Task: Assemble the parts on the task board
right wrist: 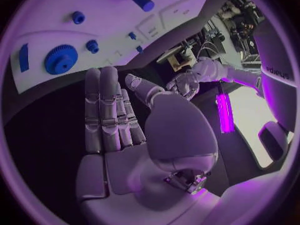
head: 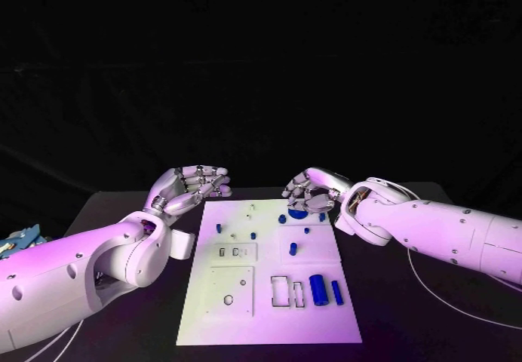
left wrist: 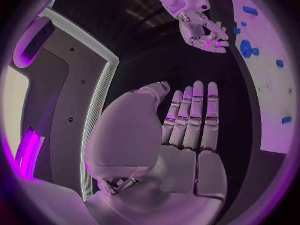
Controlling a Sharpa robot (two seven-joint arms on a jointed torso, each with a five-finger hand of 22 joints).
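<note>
The white board (head: pixel 272 317) lies in the middle of the black table (head: pixel 413 317), its long sides running away from me. On it I count about eight blue pieces, though the smallest are hard to make out: a thick cylinder (head: pixel 317 289) and a thin bar (head: pixel 337 292) side by side near the board's right edge toward my end, three small pegs further up the middle, and a round gear (head: pixel 298 214) with two small bits beside it at the far right corner. One more small peg (head: pixel 219 226) sits near the left edge.

My right wrist camera shows the gear's teeth (right wrist: pixel 60 59) plainly, with a flat blue block (right wrist: pixel 24 57) just beside it, which the head camera leaves half hidden behind my fingers. My left wrist camera sees the board's top at the picture's right edge, with the gear (left wrist: pixel 246 48) as a knob.

My right hand (head: pixel 313 190) hovers over the far right corner, above the gear, fingers straight and side by side with the thumb apart, holding nothing. My left hand (head: pixel 191 187) is just beyond the board's far left corner, fingers likewise extended, empty, touching nothing.
</note>
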